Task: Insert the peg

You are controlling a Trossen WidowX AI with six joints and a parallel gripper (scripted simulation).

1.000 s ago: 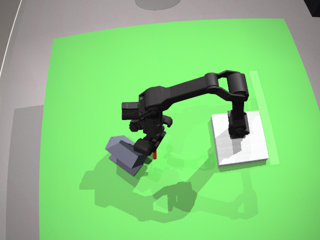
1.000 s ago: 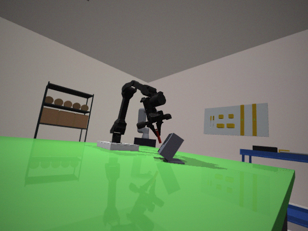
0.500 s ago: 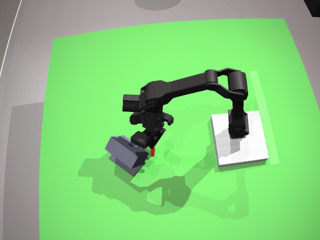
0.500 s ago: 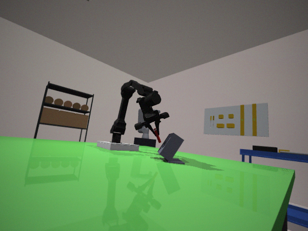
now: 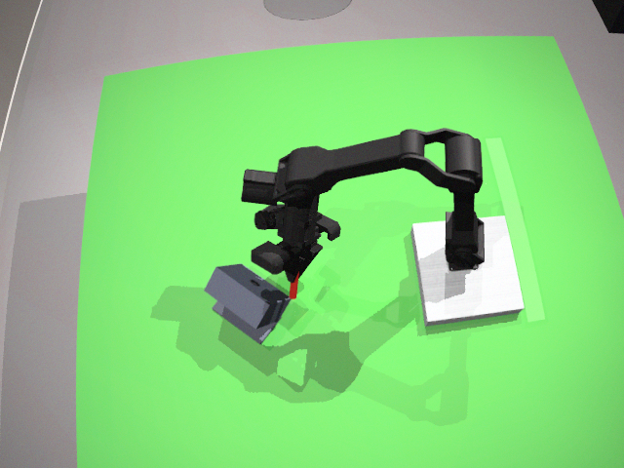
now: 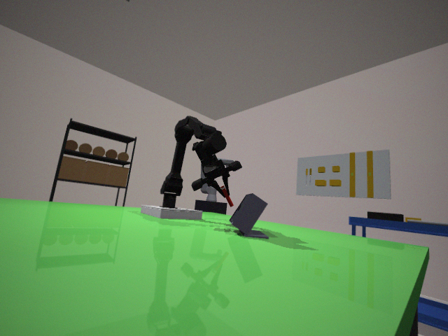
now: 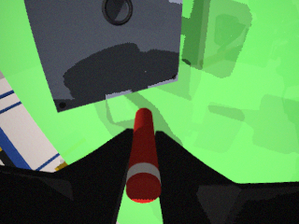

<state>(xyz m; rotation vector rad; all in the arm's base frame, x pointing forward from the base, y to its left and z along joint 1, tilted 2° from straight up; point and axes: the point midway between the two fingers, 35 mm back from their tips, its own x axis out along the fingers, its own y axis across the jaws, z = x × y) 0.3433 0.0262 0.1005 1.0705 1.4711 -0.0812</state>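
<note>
My gripper [image 5: 297, 269] [image 6: 223, 187] [image 7: 144, 136] is shut on a round red peg [image 5: 293, 288] [image 6: 227, 197] [image 7: 144, 149] with a pale band near its upper end. The peg is tilted and its free end points toward the grey sloped panel [image 5: 236, 294] [image 6: 248, 212] [image 7: 81, 50]. The panel's round hole [image 5: 253, 283] [image 7: 118, 7] faces the gripper. In the wrist view the peg's tip sits just below the panel's lower edge, a little right of the hole and apart from it. The peg is off the green table [image 5: 352, 100].
The arm's white base plate [image 5: 484, 296] [image 6: 169, 212] stands on the table to the right of the panel. A pale green strip [image 5: 509, 186] lies beside the base. A shelf rack [image 6: 92, 162] and a blue bench [image 6: 397, 224] stand beyond the table.
</note>
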